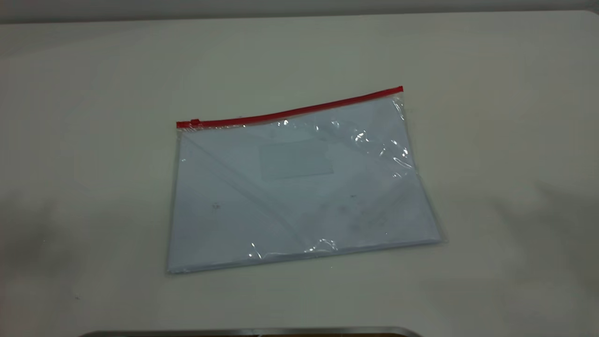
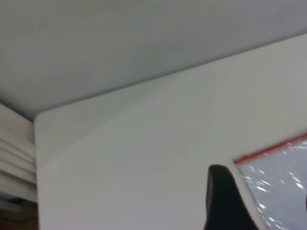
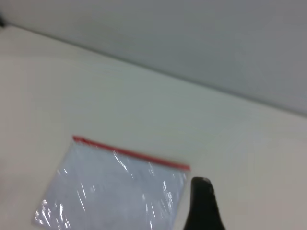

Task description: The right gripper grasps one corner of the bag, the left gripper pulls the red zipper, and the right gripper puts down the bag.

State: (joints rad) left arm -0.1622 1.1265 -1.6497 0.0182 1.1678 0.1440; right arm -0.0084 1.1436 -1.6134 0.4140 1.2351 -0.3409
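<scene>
The bag [image 1: 299, 187] lies flat on the white table [image 1: 491, 164], a clear pouch with white sheets inside. Its red zipper [image 1: 290, 111] runs along the far long edge, with the slider tab [image 1: 195, 122] at the left end. One corner [image 1: 400, 90] is at the zipper's right end. Neither gripper shows in the exterior view. In the left wrist view my left gripper [image 2: 264, 191] is open, one fingertip [image 2: 219, 187] hanging beside a red-tipped corner [image 2: 238, 160] of the bag [image 2: 283, 182]. In the right wrist view my right gripper [image 3: 202, 201] hangs beside the bag [image 3: 110, 187], holding nothing that shows.
A grey metal edge [image 1: 252, 332] runs along the near side of the table. The table's far edge [image 1: 299, 14] meets a grey wall. In the left wrist view a table corner [image 2: 38, 117] and stacked white boards [image 2: 14, 163] show.
</scene>
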